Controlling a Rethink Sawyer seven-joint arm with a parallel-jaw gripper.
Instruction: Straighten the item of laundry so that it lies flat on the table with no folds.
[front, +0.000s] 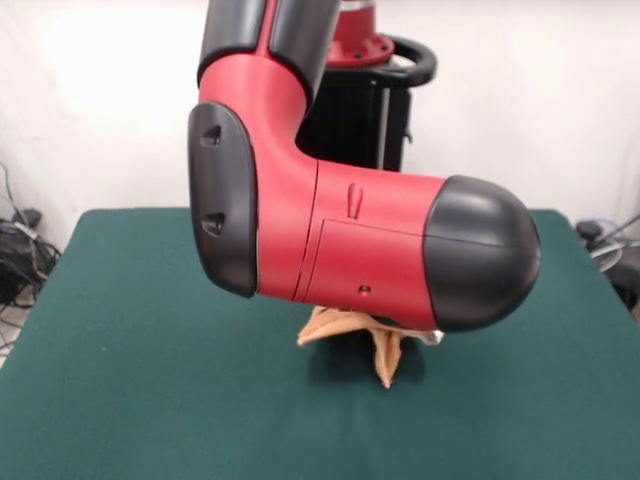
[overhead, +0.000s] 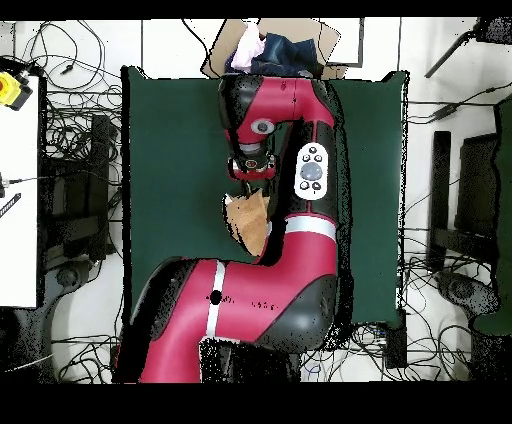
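The towel (front: 372, 338) is far from flat: in the front view only a bunched peach wedge of it shows beneath the arm's (front: 350, 235) big red elbow, with one pointed fold hanging down toward the table (front: 120, 370) and a shadow under it, so it seems lifted, or at least partly raised, off the green top. From overhead the towel (overhead: 248, 222) appears as a small crumpled patch close beside the arm (overhead: 290, 180), roughly at the middle of the table (overhead: 170, 150) and well apart from every edge of it. The gripper itself is hidden by the arm in the front view; I cannot tell whether it is wide, narrow or clamped on the cloth, though the towel's raised, gathered shape suggests something holds it from above. By my judgement the work is at an early or middle stage: nothing is spread yet, and the cloth has still to be laid down, drawn open and freed of its folds.
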